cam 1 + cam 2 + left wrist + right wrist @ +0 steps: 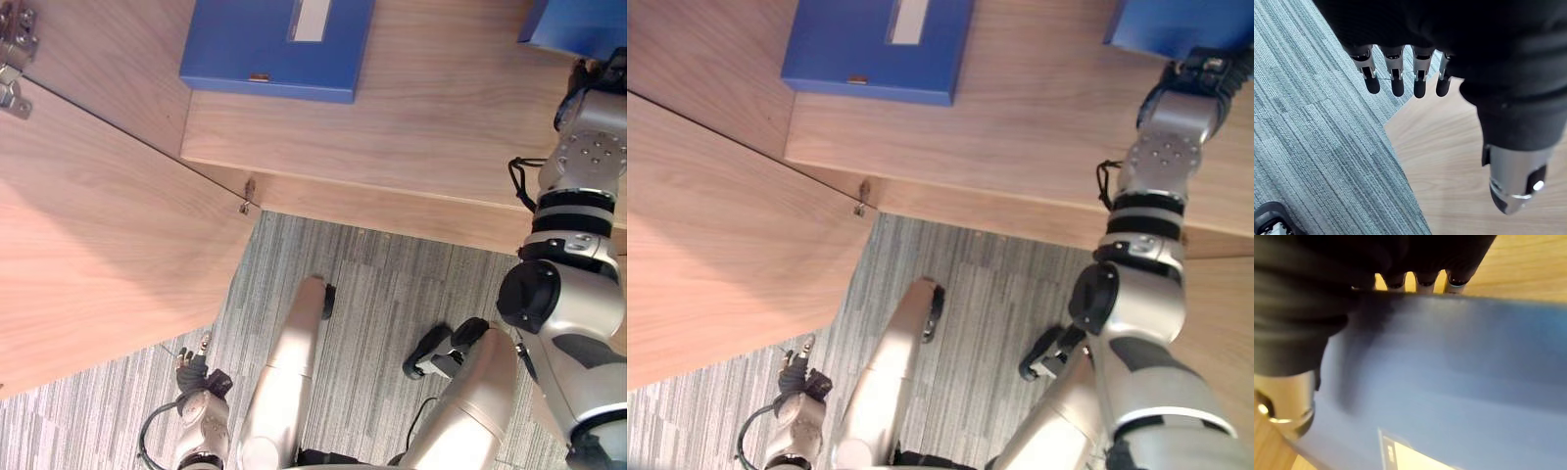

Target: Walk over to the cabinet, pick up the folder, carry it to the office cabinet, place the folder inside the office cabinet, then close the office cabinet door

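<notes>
A blue folder is in my right hand at the upper right, over the wooden cabinet shelf. The fingers reach under the folder's near edge and the thumb rests on its near face. Just a corner of this folder shows in the eye views. My left hand hangs low by the carpet with relaxed, straight fingers and nothing in it.
A second blue folder with a white label lies flat on the shelf at the upper left. The open wooden cabinet door reaches out on the left, its hinge in the top corner. Grey striped carpet lies below.
</notes>
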